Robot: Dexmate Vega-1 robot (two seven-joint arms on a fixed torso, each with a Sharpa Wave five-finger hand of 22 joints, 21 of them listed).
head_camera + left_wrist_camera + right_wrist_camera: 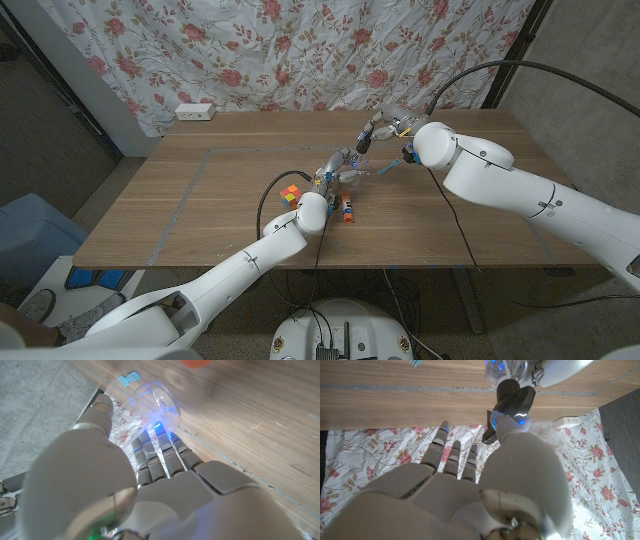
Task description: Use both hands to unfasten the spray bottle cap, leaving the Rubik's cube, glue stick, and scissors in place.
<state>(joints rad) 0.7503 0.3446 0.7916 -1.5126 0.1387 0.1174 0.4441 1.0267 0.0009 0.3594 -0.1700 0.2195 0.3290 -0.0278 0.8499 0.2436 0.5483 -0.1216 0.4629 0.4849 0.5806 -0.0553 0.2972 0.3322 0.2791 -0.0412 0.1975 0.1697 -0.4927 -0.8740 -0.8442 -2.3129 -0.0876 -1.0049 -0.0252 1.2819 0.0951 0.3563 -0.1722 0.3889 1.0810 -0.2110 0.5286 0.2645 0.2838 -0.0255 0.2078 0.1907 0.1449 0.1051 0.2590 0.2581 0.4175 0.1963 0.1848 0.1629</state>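
Both hands meet mid-table: the left hand [335, 168] grips the clear spray bottle [156, 402]. Right hand [378, 128] hovers just beyond, fingers [451, 452] spread, holding the bottle's black top. Rubik's cube [290, 196] sits nearby.

A brown rectangular wooden table [200, 215] carries a multicoloured Rubik's cube [290, 196] near its middle, with an orange-capped glue stick [346, 208] just beside it, and a white power strip [195, 112] at the far edge
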